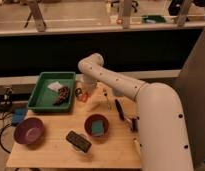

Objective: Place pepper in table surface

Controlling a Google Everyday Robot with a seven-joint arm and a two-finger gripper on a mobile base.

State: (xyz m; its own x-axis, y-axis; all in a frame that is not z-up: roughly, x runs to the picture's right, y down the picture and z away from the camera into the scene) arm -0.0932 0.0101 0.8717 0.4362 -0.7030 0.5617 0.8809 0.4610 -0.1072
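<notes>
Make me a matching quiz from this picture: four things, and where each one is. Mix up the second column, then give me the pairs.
Things:
1. purple bowl
2. green tray
3. gripper
4. dark flat object

Places:
A. back left of the table surface
B. front left corner
C. front, just left of the red-brown bowl
D. beside the tray's right edge, by the pepper

Pairs: 1-B, 2-A, 3-D, 4-C.

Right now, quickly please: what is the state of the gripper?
Gripper: cannot be told; it is low over the table surface, at the pepper, beside the green tray.
</notes>
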